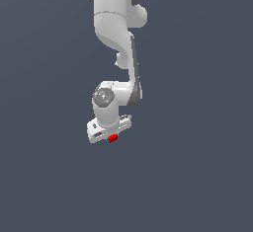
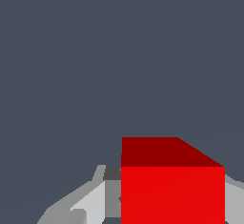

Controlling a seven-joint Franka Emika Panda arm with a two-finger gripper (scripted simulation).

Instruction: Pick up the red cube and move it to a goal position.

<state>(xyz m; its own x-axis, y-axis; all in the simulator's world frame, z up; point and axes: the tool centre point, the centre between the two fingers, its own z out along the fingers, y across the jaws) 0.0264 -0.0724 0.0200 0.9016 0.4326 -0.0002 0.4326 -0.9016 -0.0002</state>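
While the white arm hangs from 12 o'clock, its gripper [image 1: 111, 136] is clamped on the red cube [image 1: 113, 138]. Cube faces plain, no readable writing anywhere.

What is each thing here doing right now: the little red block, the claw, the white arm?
red cube: sits between the fingers, right under the gripper.
gripper: closed around the red cube, pointing downward.
fingers: grey, flank the cube on both sides.
Panda arm: white, reaching down from the top of the exterior view.
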